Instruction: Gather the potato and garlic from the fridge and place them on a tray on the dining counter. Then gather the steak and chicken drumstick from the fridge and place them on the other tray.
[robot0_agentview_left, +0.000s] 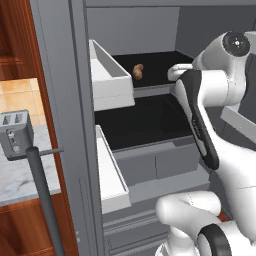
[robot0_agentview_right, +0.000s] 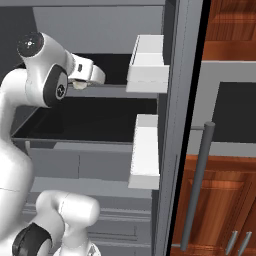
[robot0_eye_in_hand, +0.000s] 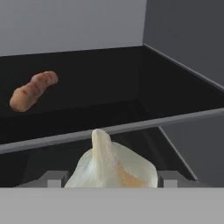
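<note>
Two-finger dark gripper (robot0_eye_in_hand: 107, 178) clasping small off-white garlic bulb (robot0_eye_in_hand: 113, 165) at front edge of grey fridge's (robot0_agentview_left: 65, 100) dark shelf (robot0_eye_in_hand: 100, 87); lumpy brown potato (robot0_eye_in_hand: 32, 91) around middle of shelf.

The fridge (robot0_agentview_left: 65, 125) stands open, and the way into its upper dark shelf (robot0_eye_in_hand: 96, 87) is free over most of the width. The potato (robot0_eye_in_hand: 31, 91) lies around the middle of this shelf, with bare shelf all around it. The garlic (robot0_eye_in_hand: 111, 168) sits between the fingers of the gripper (robot0_eye_in_hand: 109, 179), at the front edge of the shelf. On the left door the white bins (robot0_agentview_left: 107, 75) stick out and narrow the side, and the bar handle (robot0_agentview_left: 42, 200) stands before them
</note>
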